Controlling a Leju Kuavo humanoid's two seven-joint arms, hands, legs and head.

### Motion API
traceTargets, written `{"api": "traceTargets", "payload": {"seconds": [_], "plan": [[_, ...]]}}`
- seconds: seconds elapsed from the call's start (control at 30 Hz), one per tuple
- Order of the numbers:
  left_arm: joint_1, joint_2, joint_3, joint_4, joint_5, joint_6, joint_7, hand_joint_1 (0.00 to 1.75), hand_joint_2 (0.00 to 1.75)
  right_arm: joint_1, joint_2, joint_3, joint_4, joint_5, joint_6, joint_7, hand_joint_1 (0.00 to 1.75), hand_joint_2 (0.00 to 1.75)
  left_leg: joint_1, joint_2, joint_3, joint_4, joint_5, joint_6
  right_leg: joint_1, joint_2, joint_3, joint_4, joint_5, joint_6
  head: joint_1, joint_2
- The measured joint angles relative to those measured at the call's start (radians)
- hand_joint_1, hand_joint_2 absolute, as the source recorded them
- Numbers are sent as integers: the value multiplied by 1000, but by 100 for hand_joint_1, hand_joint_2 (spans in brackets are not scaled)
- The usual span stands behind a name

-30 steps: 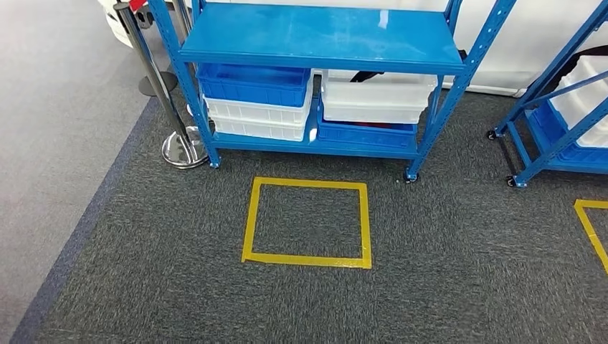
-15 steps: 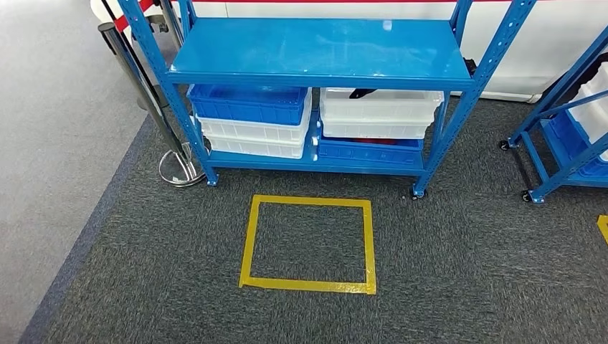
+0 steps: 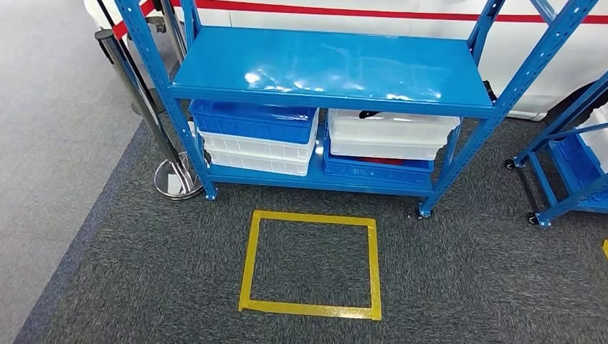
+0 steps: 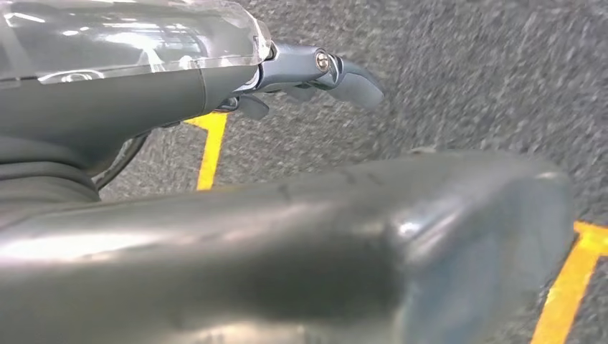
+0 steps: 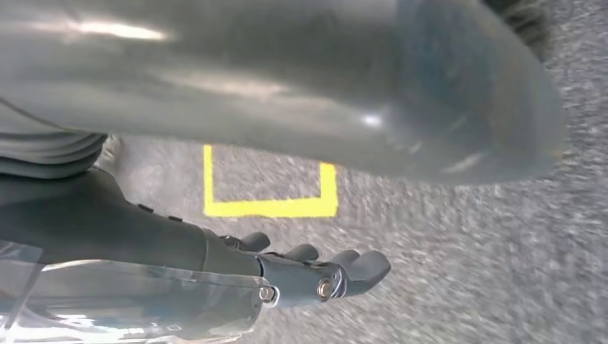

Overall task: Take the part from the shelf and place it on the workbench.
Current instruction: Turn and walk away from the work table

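- The left hand's fingers [image 4: 351, 80] stretch out over grey carpet, lightly curled, holding nothing; the thick thumb lies across the foreground of the left wrist view.
- The right hand's fingers [image 5: 358, 269] lie side by side, slightly bent, apart from the thumb and likewise empty, above the carpet.
- The left hand [image 4: 301, 75] and the right hand [image 5: 315, 276] both hang over the floor, each with a strip of yellow tape in sight beyond it.
- From the head view, a blue shelf [image 3: 337, 68] on castors stands ahead, its top board bare and shining under the lights.
- Beneath that board sit stacked bins: a blue bin [image 3: 252, 120] over white ones on the left, a white bin [image 3: 391, 132] over a blue one on the right.
- A dark object [image 3: 368, 113] shows at the back rim of the right-hand white bin; whether it is the part cannot be told.
- A yellow taped square [image 3: 310, 264] marks the dark carpet [image 3: 466, 272] just before the shelf, with open floor all around it.
- A chrome stanchion [image 3: 172, 179] stands touching close beside the shelf's left front leg, at the edge where dark carpet meets paler flooring.
- A second blue rack [image 3: 566, 179] on wheels stands to the right, apart from the first, a gap of carpet between them.
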Motion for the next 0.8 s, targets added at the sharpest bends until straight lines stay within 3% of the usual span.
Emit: {"api": "traceTargets", "payload": {"seconds": [0.03, 0.07, 0.1, 0.17, 0.2, 0.23, 0.3, 0.37, 0.43, 0.47, 0.5, 0.57, 0.6, 0.63, 0.7, 0.73, 0.77, 0.8], "plan": [[1, 0, 0, 0, 0, 0, 0, 0, 0, 2, 0, -5, 0, -3, 0, 0, 0, 0, -1, 2, 19, -1, -15, -1, 1, 0, -22, -4, -23, 0, 0, 0], [2, 0, 0, 0, 0, -1, 0, 0, 0, 4, 0, -9, 0, -4, -1, 0, 0, 0, -2, 3, 39, -2, -30, -2, 2, -1, -34, -31, -24, -2, 0, 0], [4, -1, 1, 0, 0, -1, 0, 0, 0, 6, 0, -11, 0, -3, -2, 0, 0, 0, -2, 4, 60, -3, -47, -5, 4, -2, -38, -78, 6, -6, 0, 0], [5, -2, 2, 0, -1, -1, 0, 0, 0, 13, -1, -14, 0, 1, -6, 0, 0, 0, -4, 7, 99, -3, -82, -11, 11, -5, -37, -177, 135, -18, 1, 0], [4, -3, 2, 0, -2, -1, 0, 0, 0, 16, -1, -14, -1, 4, -7, 0, 0, 44, -5, 9, 115, -6, -98, -16, 15, -6, -33, -207, 186, -23, 0, 0], [2, -3, 2, 0, -2, 0, 0, 0, 0, 16, -1, -15, -1, 5, -8, 0, 0, 87, -6, 9, 131, -9, -108, -23, 18, -5, -27, -221, 212, -30, 0, 0], [-6, -3, 2, 0, -2, 0, 1, 0, 0, 12, -1, -15, -1, 8, -11, 0, 0, 175, -7, 10, 142, 3, -99, -37, 17, -2, -2, -231, 197, -42, 0, 0], [-11, -2, 2, 0, -2, 1, 1, 0, 0, 8, 0, -14, -1, 10, -12, 0, 0, 175, -5, 7, 101, 90, -58, -47, 10, 0, 34, -256, 183, -54, -3, 0], [-12, -2, 2, 0, -3, 0, 1, 0, 0, 6, 0, -14, -1, 12, -12, 0, 0, 87, 0, 5, 17, 212, -60, -57, 6, 1, 75, -279, 167, -59, -6, 0], [-10, -2, 2, 0, -3, 0, 2, 0, 0, 6, 0, -14, -1, 11, -10, 0, 0, 44, 4, 5, -26, 253, -92, -63, 5, 4, 94, -286, 156, -59, -6, 0], [-8, -2, 2, 0, -3, 0, 2, 0, 0, 6, 0, -15, -1, 8, -7, -1, 0, 44, 7, 5, -63, 273, -137, -67, 4, 10, 114, -289, 142, -58, -6, 0], [-2, -2, 2, 0, -3, 0, 2, 0, 0, 6, 1, -17, -1, 2, -4, -2, 0, 131, 12, 5, -110, 251, -200, -71, 2, 23, 153, -292, 113, -54, -6, 0], [1, -2, 2, 0, -3, 0, 2, 0, 0, 6, 1, -19, -1, 1, -4, -3, 0, 175, 13, 5, -121, 212, -185, -69, 1, 28, 174, -292, 97, -52, -6, 0], [5, -1, 2, 0, -3, 1, 3, 0, 0, 7, 1, -20, -1, 2, -6, -3, 0, 175, 13, 5, -126, 160, -127, -65, 0, 31, 192, -293, 81, -50, -7, 0], [10, 0, 3, 0, -3, 1, 4, 0, 0, 9, 3, -23, -1, 3, -10, -3, 0, 175, 7, 4, -133, 72, 21, -54, 1, 37, 224, -290, 48, -41, -6, 0], [9, 1, 3, 0, -3, 1, 4, 0, 0, 10, 4, -24, -1, 4, -12, -3, 0, 131, 4, 3, -133, 52, 67, -47, 1, 39, 237, -292, 36, -34, -6, 0], [8, 1, 3, 0, -3, 1, 5, 0, 0, 9, 4, -24, -1, 5, -14, -3, 0, 87, 1, 2, -129, 46, 78, -39, 2, 41, 246, -290, 32, -25, -6, 0], [4, 1, 3, 0, -3, 1, 5, 0, 0, 7, 4, -25, -1, 6, -16, -2, 0, 44, 1, 1, -118, 42, 69, -31, 1, 41, 248, -284, 36, -17, -7, 0]]}}
